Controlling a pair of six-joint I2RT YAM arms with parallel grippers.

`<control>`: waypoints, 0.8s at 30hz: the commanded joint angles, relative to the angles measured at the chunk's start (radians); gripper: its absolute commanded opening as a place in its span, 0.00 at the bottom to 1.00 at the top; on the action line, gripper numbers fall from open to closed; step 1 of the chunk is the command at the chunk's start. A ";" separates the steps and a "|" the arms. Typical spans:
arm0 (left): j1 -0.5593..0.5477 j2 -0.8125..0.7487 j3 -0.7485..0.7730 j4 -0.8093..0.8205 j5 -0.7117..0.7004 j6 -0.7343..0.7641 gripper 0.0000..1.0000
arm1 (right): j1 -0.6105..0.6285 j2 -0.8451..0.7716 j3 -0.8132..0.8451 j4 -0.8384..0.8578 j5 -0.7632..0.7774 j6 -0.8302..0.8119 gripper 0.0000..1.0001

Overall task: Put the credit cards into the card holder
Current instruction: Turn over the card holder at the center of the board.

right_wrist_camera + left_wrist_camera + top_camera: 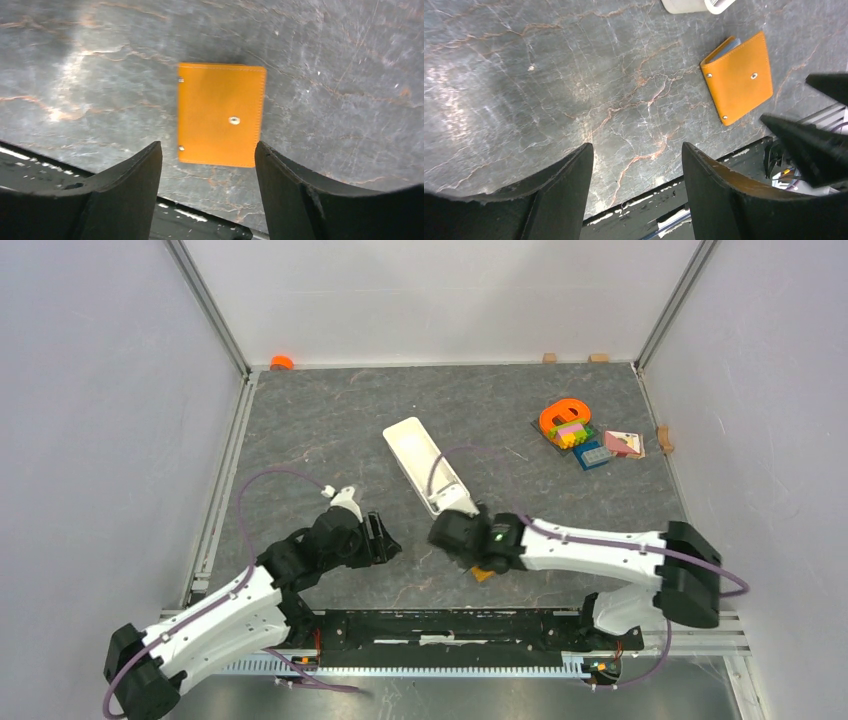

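Observation:
The card holder [221, 115] is an orange-tan folded wallet lying shut and flat on the grey marbled table, snap stud facing up. In the left wrist view the card holder [739, 77] shows a pale blue inner edge. From above, only a corner of the card holder [483, 574] peeks out under the right wrist. My right gripper [207, 155] hovers open just above it, holding nothing. My left gripper [638, 152] is open over bare table to the left of it, also with nothing between its fingers. No credit cards show plainly.
A long white tray [425, 465] lies diagonally behind the grippers. At the back right sit an orange ring, coloured blocks [570, 425] and small cards or tiles [622, 443]. A small orange object [282, 362] rests in the back left corner. The black base rail [450, 625] borders the near edge.

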 commanded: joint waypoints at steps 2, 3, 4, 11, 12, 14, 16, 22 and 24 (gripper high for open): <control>-0.035 0.098 -0.055 0.215 0.085 -0.054 0.71 | -0.215 -0.181 -0.224 0.228 -0.234 -0.140 0.75; -0.052 0.116 -0.064 0.248 0.086 -0.066 0.71 | -0.255 -0.213 -0.255 0.250 -0.268 -0.152 0.77; -0.066 0.137 -0.070 0.275 0.084 -0.078 0.71 | -0.287 -0.238 -0.290 0.275 -0.296 -0.166 0.78; -0.141 0.277 -0.065 0.423 0.086 -0.118 0.70 | -0.493 -0.325 -0.489 0.462 -0.586 -0.221 0.75; -0.143 0.294 -0.062 0.428 0.086 -0.118 0.70 | -0.497 -0.329 -0.501 0.479 -0.605 -0.218 0.73; -0.148 0.313 -0.061 0.443 0.086 -0.118 0.70 | -0.499 -0.330 -0.508 0.492 -0.630 -0.211 0.67; -0.149 0.322 -0.061 0.449 0.086 -0.118 0.70 | -0.498 -0.336 -0.511 0.502 -0.659 -0.196 0.59; -0.152 0.342 -0.058 0.455 0.086 -0.115 0.70 | -0.476 -0.352 -0.572 0.623 -0.789 -0.103 0.30; -0.152 0.352 -0.059 0.461 0.086 -0.114 0.70 | -0.444 -0.342 -0.577 0.644 -0.787 -0.081 0.29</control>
